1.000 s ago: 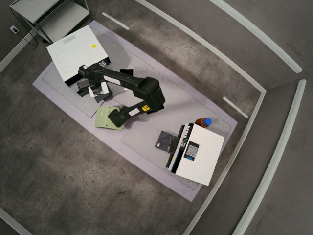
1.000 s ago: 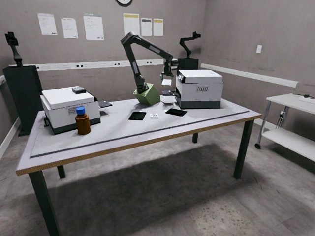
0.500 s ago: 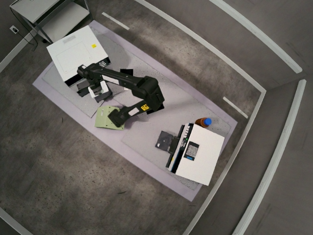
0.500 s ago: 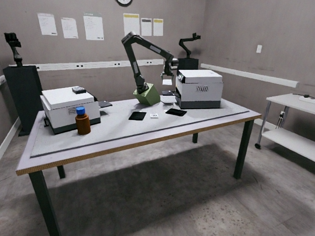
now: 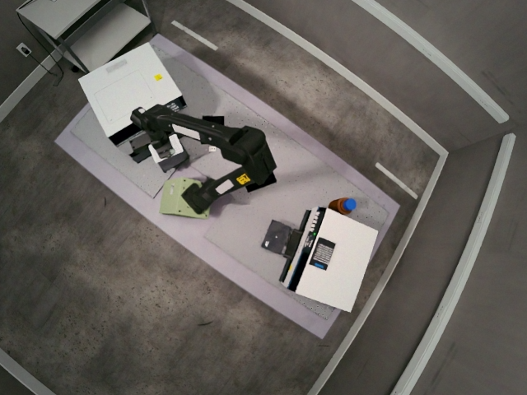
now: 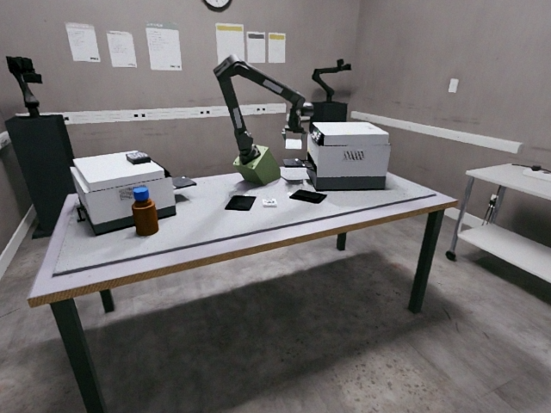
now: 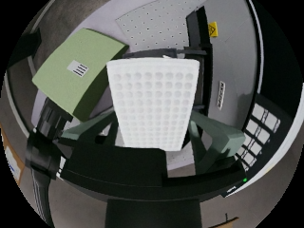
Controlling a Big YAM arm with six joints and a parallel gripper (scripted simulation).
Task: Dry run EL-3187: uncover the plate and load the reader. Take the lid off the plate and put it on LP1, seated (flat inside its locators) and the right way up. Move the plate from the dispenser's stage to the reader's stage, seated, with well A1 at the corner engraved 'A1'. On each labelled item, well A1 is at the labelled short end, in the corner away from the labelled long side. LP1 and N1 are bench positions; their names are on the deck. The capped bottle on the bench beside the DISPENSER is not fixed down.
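I've got the plate (image 5: 177,145) (image 6: 294,144) (image 7: 154,95) pinched side to side in my jaws, above the reader's stage (image 5: 176,161) (image 6: 294,163) (image 7: 142,54), probably so it can drop straight between the locators.

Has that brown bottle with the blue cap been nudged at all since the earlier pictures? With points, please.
No. The brown bottle (image 5: 338,205) (image 6: 145,218) stands in the same spot beside the white machine (image 5: 351,255) (image 6: 156,193), with no visible shift either way.
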